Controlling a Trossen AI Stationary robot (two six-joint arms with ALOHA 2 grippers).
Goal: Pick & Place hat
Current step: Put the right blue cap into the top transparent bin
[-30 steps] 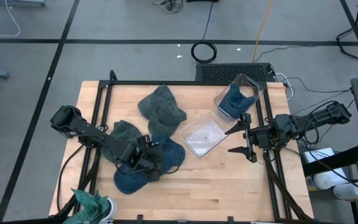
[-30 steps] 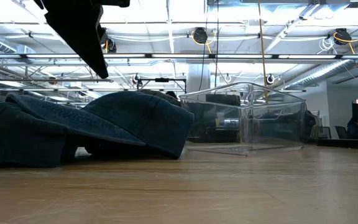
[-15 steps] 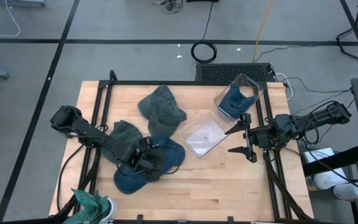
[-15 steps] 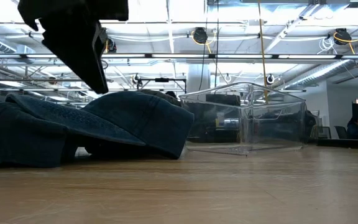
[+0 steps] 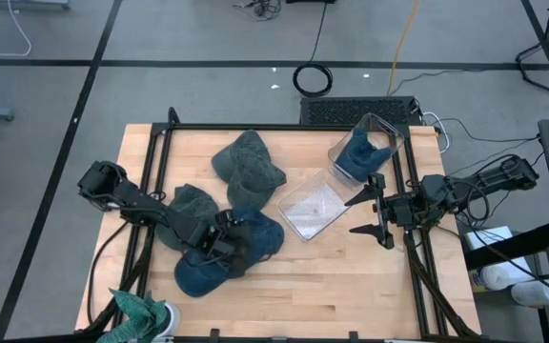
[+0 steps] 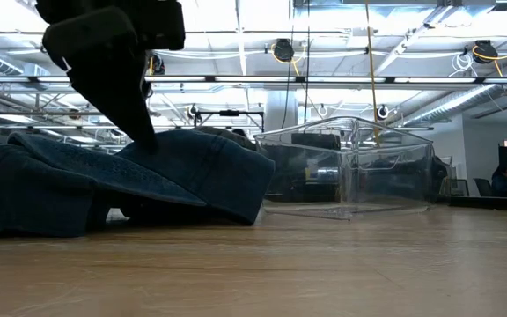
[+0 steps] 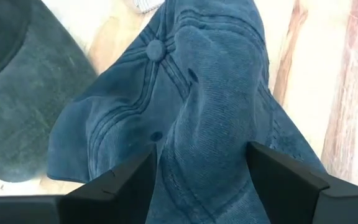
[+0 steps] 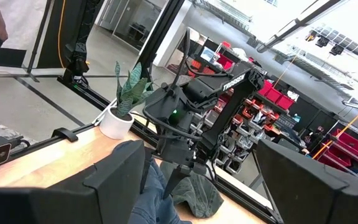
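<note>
One hat (image 5: 357,152) already sits in the clear box (image 5: 368,145); the left tool (image 5: 229,243), fingers spread wide, straddles the blue cap (image 7: 210,106), with three hats left on the bench (image 5: 351,276).

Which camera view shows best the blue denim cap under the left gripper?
The left wrist view: the blue denim cap fills it, between the open left gripper fingers. The high view shows it small; the low view side-on; the right wrist view only distantly.

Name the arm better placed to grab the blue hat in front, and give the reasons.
Left. Its end effector is open right over the blue hat, fingers straddling the crown in the left wrist view. The right end effector waits open at the table's right edge, beyond the clear lid.
</note>
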